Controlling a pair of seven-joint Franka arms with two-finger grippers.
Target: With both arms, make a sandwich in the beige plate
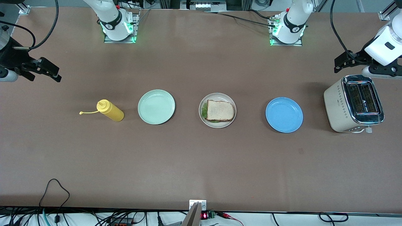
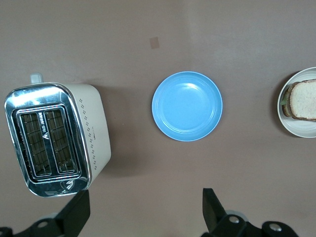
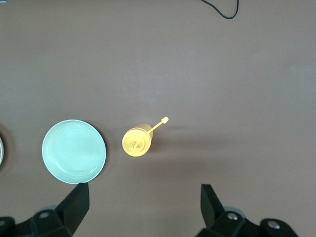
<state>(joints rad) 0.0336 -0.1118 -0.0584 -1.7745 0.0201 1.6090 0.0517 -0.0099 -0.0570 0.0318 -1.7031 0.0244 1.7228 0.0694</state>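
Observation:
The sandwich (image 1: 220,110) lies on the beige plate (image 1: 202,116) at the middle of the table, its top bread slice over green lettuce (image 1: 204,110) that peeks out at one edge. It also shows in the left wrist view, sandwich (image 2: 302,100) on plate (image 2: 299,127). My left gripper (image 1: 344,61) hangs open and empty above the table beside the toaster, at the left arm's end. My right gripper (image 1: 47,69) hangs open and empty above the table at the right arm's end, away from the plates. In the wrist views both the left gripper (image 2: 146,210) and the right gripper (image 3: 145,207) show bare table between the fingers.
A mint-green plate (image 1: 156,106) and a yellow squeeze bottle (image 1: 110,110) stand toward the right arm's end. A blue plate (image 1: 284,114) and a cream toaster (image 1: 354,103) stand toward the left arm's end. Cables run along the table's near edge.

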